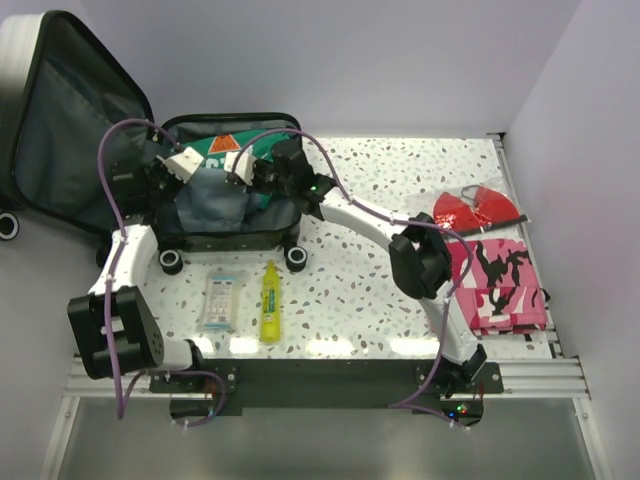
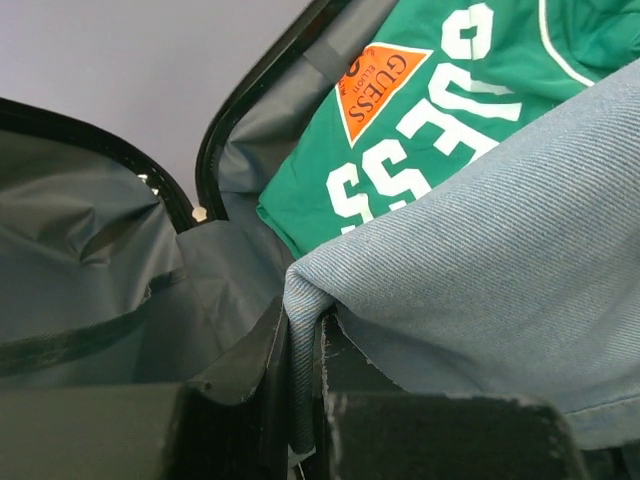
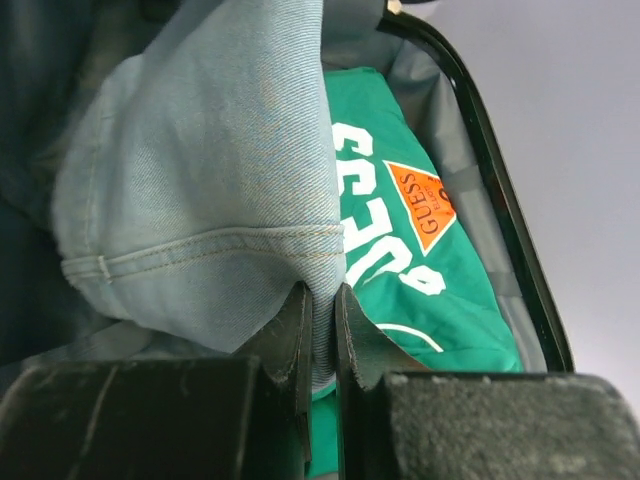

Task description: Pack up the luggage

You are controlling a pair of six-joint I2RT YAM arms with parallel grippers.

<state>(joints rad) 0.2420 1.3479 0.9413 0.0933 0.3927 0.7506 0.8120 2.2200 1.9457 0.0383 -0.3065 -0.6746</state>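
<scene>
Denim (image 2: 480, 280) held over the open luggage (image 1: 240, 238), far-left on the counter (image 1: 400, 180)
Your left claw (image 2: 305, 335) and right claw (image 3: 322, 310) each pinch an edge, likely so it spreads flat over the green shirt (image 2: 420, 130).

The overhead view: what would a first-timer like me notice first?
The open luggage at the far left, where the left gripper and right gripper each pinch a pale denim garment over a green GUESS shirt inside. Next, the pink camouflage cloth at the right edge and the yellow bottle in front of the case.
</scene>
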